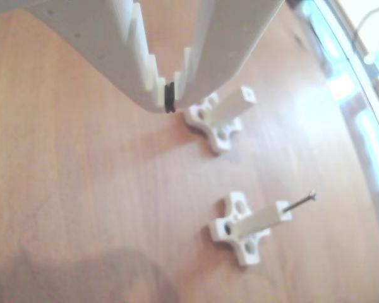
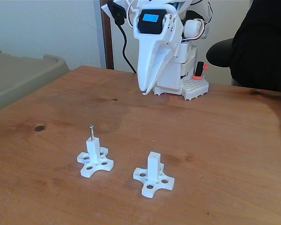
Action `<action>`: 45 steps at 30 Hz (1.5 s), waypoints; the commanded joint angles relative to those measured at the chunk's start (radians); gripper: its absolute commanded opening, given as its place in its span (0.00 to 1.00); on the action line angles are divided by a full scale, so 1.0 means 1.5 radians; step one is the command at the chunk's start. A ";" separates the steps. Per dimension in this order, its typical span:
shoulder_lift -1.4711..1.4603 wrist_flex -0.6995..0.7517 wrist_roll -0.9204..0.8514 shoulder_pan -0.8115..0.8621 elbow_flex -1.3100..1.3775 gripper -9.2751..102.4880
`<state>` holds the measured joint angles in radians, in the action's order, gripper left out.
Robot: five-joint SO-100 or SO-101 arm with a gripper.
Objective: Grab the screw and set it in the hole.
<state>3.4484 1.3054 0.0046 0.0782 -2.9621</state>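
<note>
The thin dark screw point(image 1: 301, 202) stands in the hole of one white cross-based post point(image 1: 246, 224), its shank and head sticking out of the end face. In the fixed view this is the left post point(image 2: 94, 157), with the screw point(image 2: 91, 131) upright on top. The second post point(image 1: 221, 117), on the right in the fixed view point(image 2: 153, 174), has a bare hole point(image 1: 247, 95) in its end face. My gripper point(image 1: 169, 104) is shut with nothing held. It hangs at the back of the table point(image 2: 144, 90), well away from both posts.
The wooden table point(image 2: 215, 140) has bare room around the posts. The arm's base point(image 2: 187, 84) stands at the back edge. A dark chair or person's shape point(image 2: 262, 42) is at the back right, and a grey-green bin point(image 2: 18, 77) at the left.
</note>
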 commanded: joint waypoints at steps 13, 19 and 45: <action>0.013 0.008 -0.002 -0.003 -0.026 0.04; 0.013 0.008 0.004 0.005 -0.026 0.04; -0.249 -0.049 -0.013 0.001 0.182 0.04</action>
<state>3.2060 1.2579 -0.0215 0.0706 -2.8517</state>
